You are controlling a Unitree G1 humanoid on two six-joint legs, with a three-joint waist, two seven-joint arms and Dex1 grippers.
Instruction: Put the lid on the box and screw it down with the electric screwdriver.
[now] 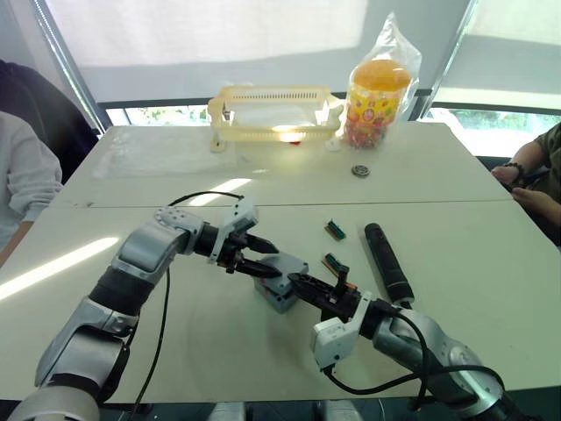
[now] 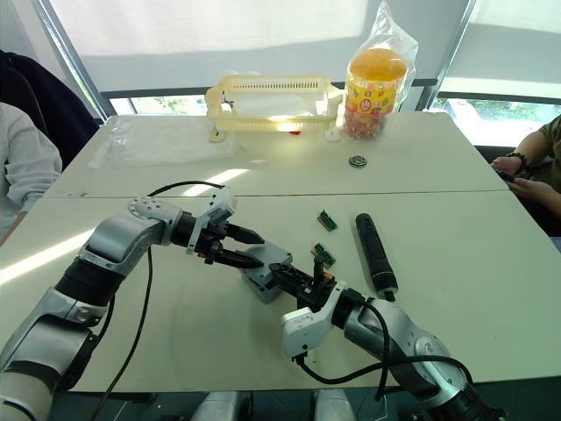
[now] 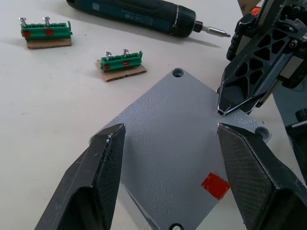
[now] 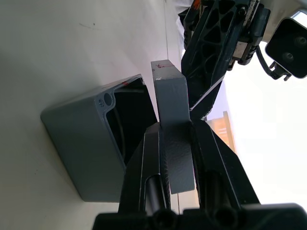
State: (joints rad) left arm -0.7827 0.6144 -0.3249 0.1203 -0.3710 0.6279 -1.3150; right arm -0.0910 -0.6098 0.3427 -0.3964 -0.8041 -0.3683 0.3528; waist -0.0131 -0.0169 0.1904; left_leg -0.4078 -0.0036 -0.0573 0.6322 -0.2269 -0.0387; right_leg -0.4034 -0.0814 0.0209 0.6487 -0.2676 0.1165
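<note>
My right gripper is shut on one edge of the grey lid, holding it tilted beside the open hollow of the grey box. The box stands on the table near the middle front. The lid's flat face carries a small red mark and corner holes. My left gripper is open, both fingers over the lid's flat face, not clamping it. To the right of the box the black electric screwdriver lies on the table, its bit pointing toward the front edge.
Two small green pieces lie between box and screwdriver. A yellow slotted basket, a bagged jar of sweets and a small round part sit at the back. People sit at the left and right edges.
</note>
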